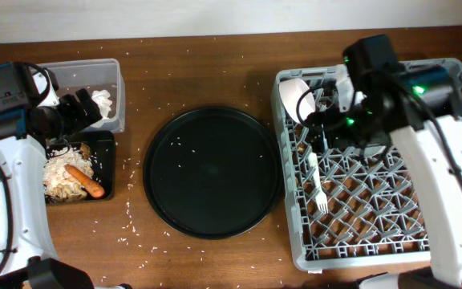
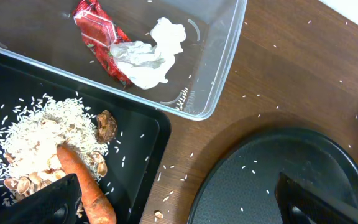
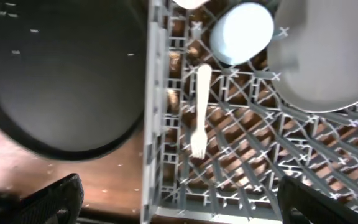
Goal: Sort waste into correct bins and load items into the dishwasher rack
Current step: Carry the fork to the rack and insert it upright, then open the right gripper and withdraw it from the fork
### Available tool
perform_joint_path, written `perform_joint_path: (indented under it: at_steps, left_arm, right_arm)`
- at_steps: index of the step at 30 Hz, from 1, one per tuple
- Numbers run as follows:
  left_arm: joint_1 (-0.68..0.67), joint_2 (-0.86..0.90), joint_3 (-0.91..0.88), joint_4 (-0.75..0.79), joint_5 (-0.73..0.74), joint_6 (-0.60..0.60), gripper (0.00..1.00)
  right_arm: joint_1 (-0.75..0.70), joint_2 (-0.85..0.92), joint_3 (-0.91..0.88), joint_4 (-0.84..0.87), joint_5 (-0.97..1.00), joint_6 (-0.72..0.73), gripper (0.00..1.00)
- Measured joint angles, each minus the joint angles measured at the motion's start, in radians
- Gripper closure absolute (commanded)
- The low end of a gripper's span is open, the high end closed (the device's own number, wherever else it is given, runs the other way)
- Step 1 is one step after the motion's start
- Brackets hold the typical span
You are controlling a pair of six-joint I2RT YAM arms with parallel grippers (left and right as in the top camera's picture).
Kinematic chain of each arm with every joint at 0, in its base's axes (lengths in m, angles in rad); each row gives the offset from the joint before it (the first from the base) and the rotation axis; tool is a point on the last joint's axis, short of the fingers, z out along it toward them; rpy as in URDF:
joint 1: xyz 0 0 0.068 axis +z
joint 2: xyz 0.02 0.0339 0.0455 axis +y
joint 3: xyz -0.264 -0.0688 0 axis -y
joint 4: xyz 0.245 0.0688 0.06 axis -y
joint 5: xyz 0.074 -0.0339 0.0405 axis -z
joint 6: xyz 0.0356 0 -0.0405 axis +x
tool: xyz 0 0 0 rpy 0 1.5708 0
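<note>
The clear tub holds the red wrapper and the white tissue. The black tray next to it holds rice scraps, a brown bit and the orange carrot. My left gripper is open and empty above the tray's corner. The grey rack holds the white fork, the light blue cup, the grey plate and the white bowl. My right gripper is open and empty above the rack's left part.
The large round black tray lies between the bins and the rack, with a few rice grains on it. Loose rice grains are scattered over the brown table. The rack's left wall stands close to the round tray's rim.
</note>
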Motion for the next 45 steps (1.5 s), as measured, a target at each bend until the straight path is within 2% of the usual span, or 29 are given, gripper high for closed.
perform_joint_path:
  at_steps: [5,10,14,17,20,21,22,24,25,26,27,29,30,32,36,42,45]
  left_arm:
    - [0.000,0.000,0.000,0.000,0.000,0.000,0.01]
    - [0.000,0.000,0.000,0.000,0.000,0.000,0.01]
    - [0.000,0.000,0.000,0.000,0.000,0.000,0.01]
    - [0.000,0.000,0.000,0.000,-0.001,0.000,0.01]
    - [0.000,0.000,0.000,0.001,0.000,0.000,0.01]
    - [0.000,0.000,0.000,-0.001,0.000,0.000,0.01]
    - [0.000,0.000,0.001,0.001,-0.002,0.000,0.01]
    - [0.000,0.000,0.002,0.002,-0.002,0.000,0.01]
    - [0.000,0.000,0.002,0.000,-0.003,0.000,0.01]
    - [0.000,0.000,0.002,0.000,-0.003,0.001,0.01]
    - [0.000,0.000,0.002,-0.002,-0.003,0.003,0.01]
    - [0.000,-0.001,0.002,0.003,-0.003,0.003,0.01]
    - [0.000,-0.001,0.002,0.000,-0.003,0.004,0.01]
    - [0.000,-0.001,0.002,-0.001,-0.003,0.003,0.01]
    - [0.000,-0.001,0.002,0.000,-0.003,0.004,0.01]
    - [0.000,-0.001,0.002,-0.001,-0.003,0.004,0.01]
    - [0.000,-0.001,0.002,0.000,-0.003,0.004,0.01]
  right_arm:
    - [0.000,-0.009,0.001,-0.015,-0.013,-0.003,0.01]
    - [0.000,-0.045,0.000,0.105,0.012,-0.030,0.01]
    - [0.000,-0.161,-0.009,0.274,0.054,-0.093,0.01]
    - [-0.009,-0.300,-0.117,0.467,0.063,-0.190,0.02]
    - [-0.077,-0.464,-0.391,0.700,0.039,-0.229,0.01]
    - [-0.105,-0.533,-0.543,0.846,0.016,-0.238,0.01]
    - [-0.135,-0.612,-0.679,0.905,-0.002,-0.242,0.01]
    - [-0.161,-0.755,-0.935,1.183,-0.030,-0.244,0.01]
    - [-0.164,-0.893,-1.138,1.324,-0.040,-0.246,0.01]
    - [-0.165,-0.964,-1.236,1.424,-0.045,-0.247,0.01]
    - [-0.165,-1.087,-1.415,1.577,-0.053,-0.247,0.01]
    - [-0.165,-1.167,-1.546,1.714,-0.058,-0.247,0.01]
    - [-0.161,-1.264,-1.675,1.749,-0.063,-0.247,0.01]
    - [-0.148,-1.326,-1.759,1.749,-0.064,-0.247,0.01]
    - [-0.143,-1.407,-1.815,1.712,-0.066,-0.247,0.01]
    - [-0.142,-1.539,-1.860,1.559,-0.021,-0.247,0.02]
    - [-0.142,-1.550,-1.870,1.540,-0.002,-0.247,0.02]
